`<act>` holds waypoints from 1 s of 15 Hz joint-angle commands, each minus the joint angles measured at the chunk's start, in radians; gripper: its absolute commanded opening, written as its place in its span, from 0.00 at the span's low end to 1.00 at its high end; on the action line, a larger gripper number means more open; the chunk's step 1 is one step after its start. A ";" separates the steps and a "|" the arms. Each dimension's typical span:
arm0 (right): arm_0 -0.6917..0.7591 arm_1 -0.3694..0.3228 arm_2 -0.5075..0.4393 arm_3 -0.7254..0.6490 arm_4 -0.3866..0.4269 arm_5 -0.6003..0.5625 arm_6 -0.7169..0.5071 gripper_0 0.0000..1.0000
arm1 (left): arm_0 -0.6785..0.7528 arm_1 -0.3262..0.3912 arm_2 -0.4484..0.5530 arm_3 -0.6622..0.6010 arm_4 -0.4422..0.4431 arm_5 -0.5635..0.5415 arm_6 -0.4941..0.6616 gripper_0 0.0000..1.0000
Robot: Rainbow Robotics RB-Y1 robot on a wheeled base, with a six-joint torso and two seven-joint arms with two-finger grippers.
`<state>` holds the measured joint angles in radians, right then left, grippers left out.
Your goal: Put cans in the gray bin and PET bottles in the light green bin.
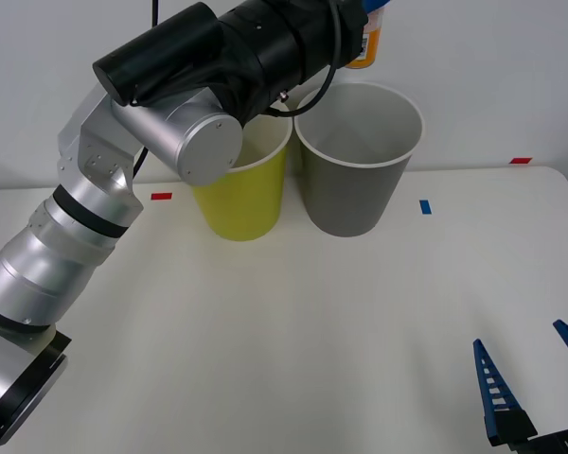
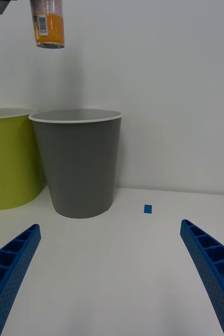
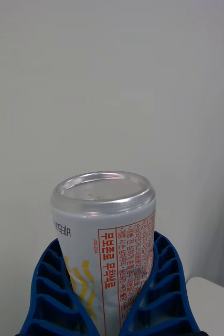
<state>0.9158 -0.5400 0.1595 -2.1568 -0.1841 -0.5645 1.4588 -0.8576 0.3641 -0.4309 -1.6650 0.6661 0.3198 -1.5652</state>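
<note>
1. The left gripper (image 3: 112,310) pinches the can (image 3: 106,241) above the gray bin (image 1: 358,161), beside the green bin (image 1: 241,194)
2. The right gripper (image 2: 112,273) hangs spread near the table's (image 1: 293,331) front right corner

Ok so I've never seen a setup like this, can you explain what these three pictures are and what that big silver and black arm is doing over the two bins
It is a two-armed robot sorting rubbish. The wide picture looks down from above its arms at a white table. The other two come from cameras on its wrists. On the table stand the light green bin and the gray bin, side by side, with small red and blue tape marks nearby. The left gripper, blue and ribbed, is shut on the can and holds it high, above the gray bin. The right gripper is open, low over the near right of the table.
</note>
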 commanded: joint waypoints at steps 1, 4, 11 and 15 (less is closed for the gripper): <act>0.000 0.000 0.000 0.000 0.000 0.000 0.000 0.92 | 0.000 -0.034 -0.058 0.106 0.001 -0.153 0.005 0.00; 0.000 0.000 0.000 0.000 0.000 0.000 0.000 0.92 | 0.002 -0.053 -0.085 0.134 0.001 -0.209 0.008 0.00; 0.000 0.000 0.000 0.000 0.000 0.000 0.000 0.92 | 0.002 -0.060 -0.135 0.199 0.004 -0.312 0.016 0.00; 0.000 0.000 0.000 0.000 0.000 0.000 0.000 0.92 | 0.002 -0.059 -0.137 0.275 -0.016 -0.392 -0.010 0.00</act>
<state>0.9158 -0.5400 0.1595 -2.1568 -0.1841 -0.5645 1.4588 -0.8561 0.3050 -0.5665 -1.4073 0.6585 -0.0534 -1.5663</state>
